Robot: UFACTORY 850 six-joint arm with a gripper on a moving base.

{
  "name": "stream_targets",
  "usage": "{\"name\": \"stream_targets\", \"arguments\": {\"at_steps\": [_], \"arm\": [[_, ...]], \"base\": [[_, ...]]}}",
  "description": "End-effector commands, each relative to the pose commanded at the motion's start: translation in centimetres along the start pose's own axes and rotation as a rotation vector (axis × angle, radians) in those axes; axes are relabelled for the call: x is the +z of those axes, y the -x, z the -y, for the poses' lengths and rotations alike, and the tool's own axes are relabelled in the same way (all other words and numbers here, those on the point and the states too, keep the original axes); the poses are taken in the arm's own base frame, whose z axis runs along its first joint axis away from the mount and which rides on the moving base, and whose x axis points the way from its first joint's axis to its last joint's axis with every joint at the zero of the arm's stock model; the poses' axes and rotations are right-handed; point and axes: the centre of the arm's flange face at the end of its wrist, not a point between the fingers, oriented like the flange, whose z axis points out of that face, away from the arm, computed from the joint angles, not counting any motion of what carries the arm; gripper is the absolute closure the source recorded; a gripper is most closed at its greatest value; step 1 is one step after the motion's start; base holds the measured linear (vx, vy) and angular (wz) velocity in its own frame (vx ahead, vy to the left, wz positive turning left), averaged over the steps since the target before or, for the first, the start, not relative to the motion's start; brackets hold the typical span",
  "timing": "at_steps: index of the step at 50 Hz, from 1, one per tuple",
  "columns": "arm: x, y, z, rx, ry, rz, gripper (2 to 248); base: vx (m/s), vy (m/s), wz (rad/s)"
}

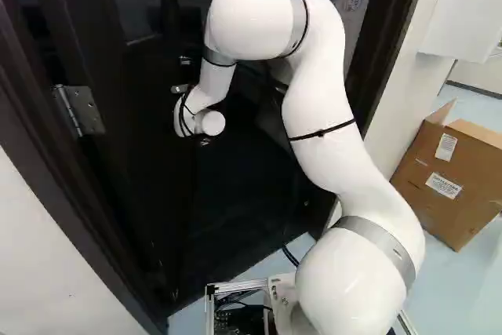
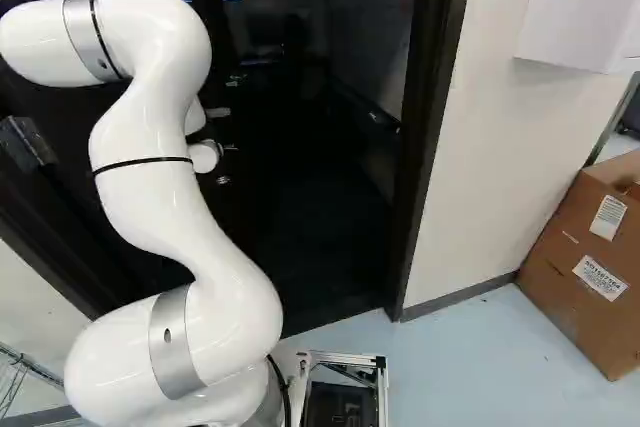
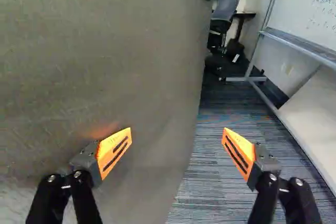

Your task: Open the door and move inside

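Note:
The dark door stands ajar, hinged at the left of the left base view, with a silver handle by the arm's wrist. Little of my gripper shows there, dark against dark, below the wrist's white end. In the wrist view the gripper is wide open with nothing between its pads. One orange pad is before the door's face, close enough for an orange glow on it; whether they touch I cannot tell. The other pad is past the door's edge, over carpet.
The door frame's right post borders the dark doorway, with a white wall beside it. A cardboard box stands further right. Inside are striped carpet, a whiteboard on a wheeled stand and an office chair.

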Motion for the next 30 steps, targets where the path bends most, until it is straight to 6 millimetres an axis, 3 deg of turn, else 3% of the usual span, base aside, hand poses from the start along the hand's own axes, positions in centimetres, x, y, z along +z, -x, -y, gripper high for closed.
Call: {"name": "stream_targets", "arguments": {"at_steps": [30], "arm": [[-1.8,0.5,4.6,-0.034,-0.083,0.013,3]], "base": [[0.000,0.000,0.000]]}}
